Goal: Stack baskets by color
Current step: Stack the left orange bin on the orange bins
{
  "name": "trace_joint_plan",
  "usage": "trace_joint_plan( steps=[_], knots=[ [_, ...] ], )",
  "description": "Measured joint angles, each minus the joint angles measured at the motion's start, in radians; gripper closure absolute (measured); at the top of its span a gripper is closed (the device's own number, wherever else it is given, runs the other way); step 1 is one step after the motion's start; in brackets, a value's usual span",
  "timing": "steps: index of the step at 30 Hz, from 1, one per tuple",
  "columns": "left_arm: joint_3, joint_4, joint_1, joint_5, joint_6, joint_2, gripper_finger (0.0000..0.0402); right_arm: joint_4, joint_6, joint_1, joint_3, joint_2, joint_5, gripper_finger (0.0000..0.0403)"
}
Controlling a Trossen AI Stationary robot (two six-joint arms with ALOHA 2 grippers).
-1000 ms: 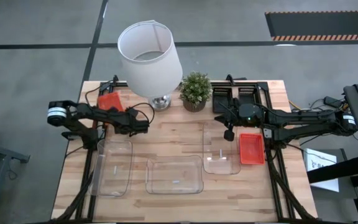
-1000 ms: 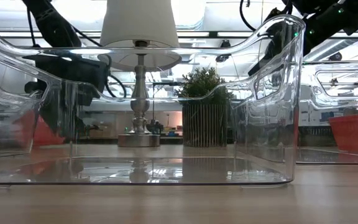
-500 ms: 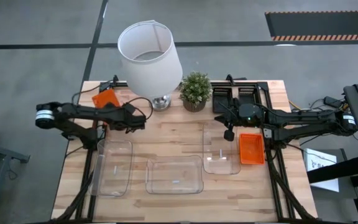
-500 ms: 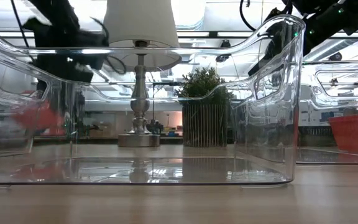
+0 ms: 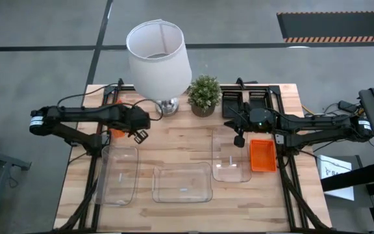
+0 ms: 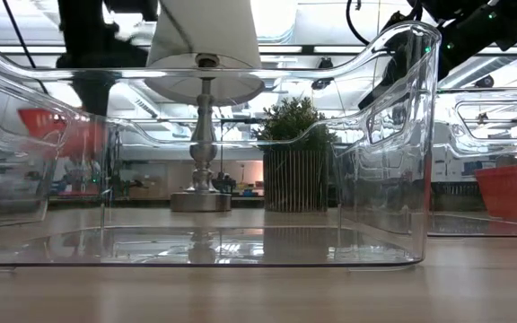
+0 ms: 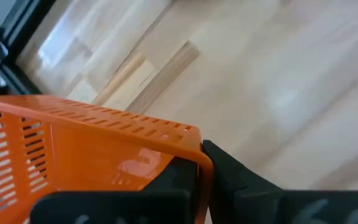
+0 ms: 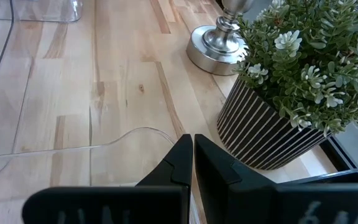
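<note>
My left gripper (image 7: 199, 163) is shut on a red-orange basket (image 7: 73, 149), held up over the table's far left part, above a clear basket (image 5: 119, 174). From above, the arm hides most of this orange basket (image 5: 117, 133). A second orange basket (image 5: 262, 155) rests on its bottom at the table's right. Beside it, my right gripper (image 5: 239, 138) hangs shut and holding nothing over another clear basket (image 5: 231, 156). A third clear basket (image 5: 182, 183) stands at the near middle. Black baskets (image 5: 247, 101) sit at the far right. My left gripper pinches the orange basket's slotted wall just below the rim (image 7: 197, 149), at a corner, with one finger on each face of the wall. The fingers come steeply from above. The basket (image 6: 56, 133) hangs tilted below them, clear of the table.
A lamp with a white shade (image 5: 159, 55) and silver foot (image 8: 219, 46) stands at the far middle, close to my left arm. A small potted plant (image 5: 204, 94) is beside it. Bare wood lies between the lamp and the near clear basket.
My left gripper has gone up and tipped more steeply down, taking the orange basket off the table's far left corner. The basket is now lifted clear and tilted under the arm. The lampshade has shifted a little toward the table's right.
</note>
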Motion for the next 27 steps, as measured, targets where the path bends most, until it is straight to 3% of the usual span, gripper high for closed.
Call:
trace_joint_plan(
  steps=[12,17,22,27],
  knots=[
    [0.193,-0.036,-0.111,0.236,0.012,0.023,0.0400,-0.001,-0.001,0.000,0.000,0.000,-0.012,0.0394],
    [0.240,-0.016,-0.211,0.265,0.027,0.032,0.0400,-0.002,-0.013,0.000,0.000,-0.011,-0.077,0.0394],
    [0.271,0.107,-0.311,0.285,0.050,0.034,0.0401,0.001,-0.025,0.000,0.000,-0.033,-0.197,0.0394],
    [0.275,0.304,-0.403,0.287,0.197,0.034,0.0401,0.013,-0.020,0.000,0.000,-0.058,-0.274,0.0390]
  ],
)
